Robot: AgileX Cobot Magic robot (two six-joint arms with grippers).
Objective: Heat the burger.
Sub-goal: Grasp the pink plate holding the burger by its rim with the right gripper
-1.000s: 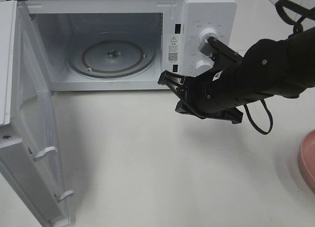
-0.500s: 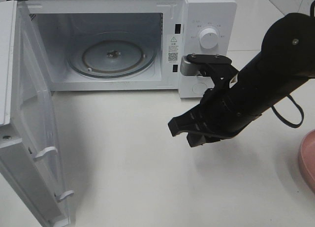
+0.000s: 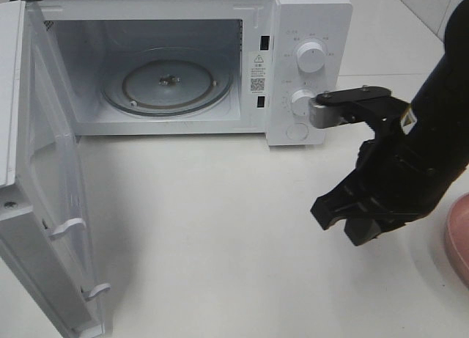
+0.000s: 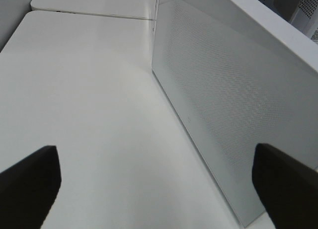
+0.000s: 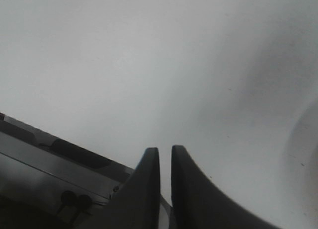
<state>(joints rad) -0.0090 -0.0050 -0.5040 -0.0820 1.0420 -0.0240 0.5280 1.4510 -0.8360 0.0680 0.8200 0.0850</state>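
The burger is out of view in every frame. In the exterior view the white microwave (image 3: 311, 19) stands at the back with its door (image 3: 44, 206) swung wide open to the left. Its glass turntable (image 3: 167, 81) is bare. My right gripper (image 3: 344, 224) hangs over the table right of centre, in front of the control knobs, pointing down. In the right wrist view its fingers (image 5: 149, 174) are almost together with only a thin slit, and the right gripper (image 5: 165, 150) holds nothing. My left gripper (image 4: 159, 189) is open beside a white perforated panel (image 4: 233, 100). The left arm does not show in the exterior view.
The rim of a round pink plate (image 3: 458, 239) shows at the right edge of the table, just right of my right arm. The open door stands out toward the front left. White tabletop (image 3: 205, 228) lies in front of the microwave.
My right arm has swung from the microwave's control panel to the right and toward the front, ending near the pink plate. The microwave and its door have not moved.
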